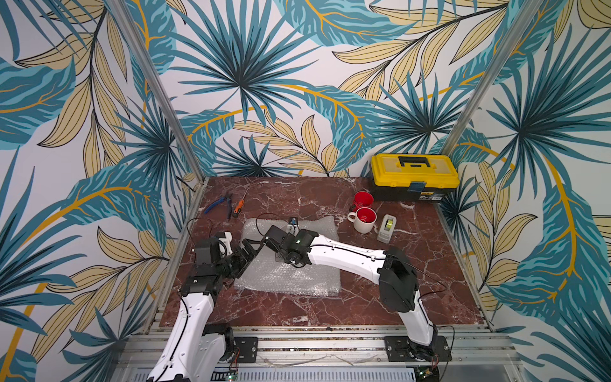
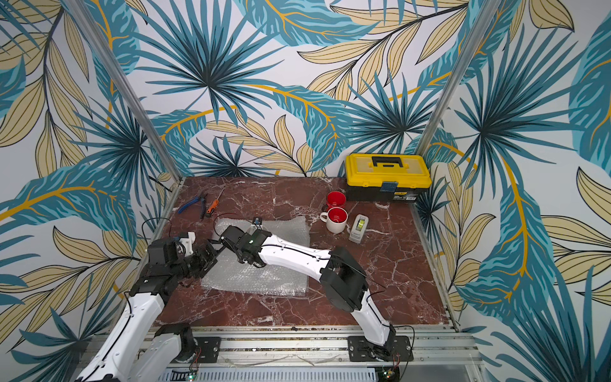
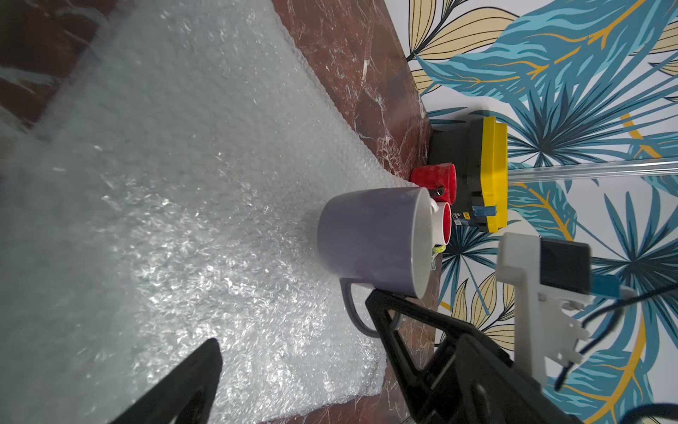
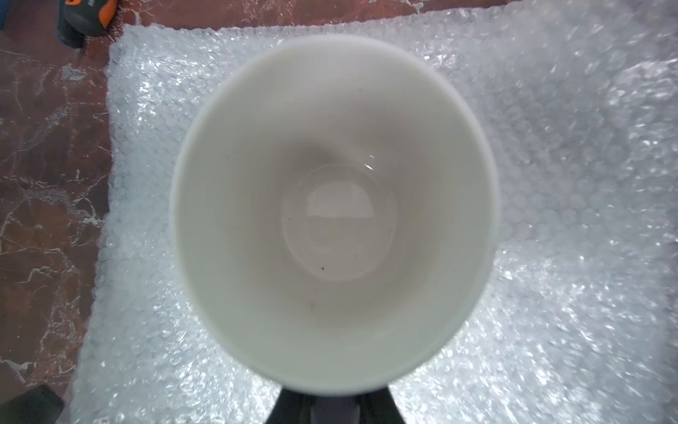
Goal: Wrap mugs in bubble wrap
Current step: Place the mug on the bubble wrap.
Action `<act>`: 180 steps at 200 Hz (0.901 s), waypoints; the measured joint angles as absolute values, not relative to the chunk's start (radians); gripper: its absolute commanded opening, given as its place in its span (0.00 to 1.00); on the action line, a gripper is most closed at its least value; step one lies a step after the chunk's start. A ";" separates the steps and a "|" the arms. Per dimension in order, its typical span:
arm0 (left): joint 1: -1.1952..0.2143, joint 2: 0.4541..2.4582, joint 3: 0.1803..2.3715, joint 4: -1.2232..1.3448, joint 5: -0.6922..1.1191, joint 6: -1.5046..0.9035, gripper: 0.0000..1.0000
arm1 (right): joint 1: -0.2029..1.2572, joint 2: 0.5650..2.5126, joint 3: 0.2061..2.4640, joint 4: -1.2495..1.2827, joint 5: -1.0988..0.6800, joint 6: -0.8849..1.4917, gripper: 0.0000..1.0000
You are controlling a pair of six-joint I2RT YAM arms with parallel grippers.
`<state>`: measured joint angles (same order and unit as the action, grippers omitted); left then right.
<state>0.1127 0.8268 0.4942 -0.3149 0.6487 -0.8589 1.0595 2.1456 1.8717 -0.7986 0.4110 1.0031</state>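
While the bubble wrap [image 1: 297,277] lies flat at mid-counter [image 1: 363,297], the step in hand is judged to be seating a mug on it. The yellow toolbox [image 1: 415,177] at the far corner is closed (contents hidden). The right gripper [image 4: 334,398] has its jaws clenched on the handle of the lavender mug [image 3: 367,238], upright and empty on the sheet. The left gripper [image 1: 241,261] stands released beside it. Next: release the handle, then fold the wrap over. The red mug [image 1: 363,199] and white mug [image 1: 363,220], apparently empty, stand unwrapped near the toolbox.

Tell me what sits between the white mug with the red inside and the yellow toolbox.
The red mug stands there, close behind the white mug and just short of the toolbox, as both top views show.
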 measured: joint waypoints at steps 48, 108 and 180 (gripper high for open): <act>0.125 0.850 0.494 -0.276 0.686 -0.860 1.00 | 1.060 2.185 1.941 -0.832 0.413 1.021 0.00; 0.126 0.874 0.494 -0.271 0.704 -0.853 1.00 | 1.064 2.193 1.951 -0.870 0.418 1.040 0.00; 0.126 0.916 0.494 -0.266 0.739 -0.834 1.00 | 1.070 2.235 1.951 -0.867 0.389 1.040 0.10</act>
<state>0.1265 0.9157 0.4942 -0.2657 0.7387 -0.8345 1.0702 2.2349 1.9507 -0.8665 0.3885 1.0401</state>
